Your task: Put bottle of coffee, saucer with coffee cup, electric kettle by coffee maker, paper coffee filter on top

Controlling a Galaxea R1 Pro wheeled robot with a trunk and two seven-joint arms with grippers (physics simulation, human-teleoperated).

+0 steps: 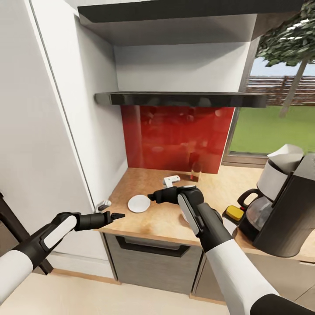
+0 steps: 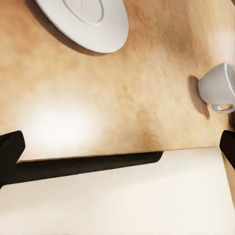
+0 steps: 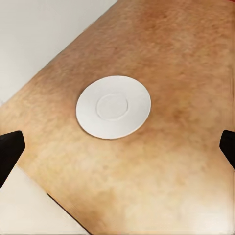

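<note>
A white saucer (image 1: 139,203) (image 2: 83,19) (image 3: 113,106) lies flat on the wooden countertop (image 1: 166,218). Right of it, toward the counter's front, sits a small white coffee cup (image 1: 104,204) (image 2: 218,88). My right gripper (image 1: 151,197) (image 3: 117,147) hovers open just right of and above the saucer. My left gripper (image 1: 118,215) (image 2: 117,149) hangs open at the counter's front edge, left of the saucer. The dark coffee maker (image 1: 286,210) stands far right with a white paper filter (image 1: 283,154) on top. A brown bottle (image 1: 195,172) stands by the red backsplash.
A small white part of my right wrist shows near the back of the counter. A yellow-and-black item (image 1: 234,213) sits beside the coffee maker's carafe. A dark shelf (image 1: 183,99) overhangs the counter. A white cabinet wall (image 1: 65,131) bounds the left, with a drawer (image 1: 151,247) below.
</note>
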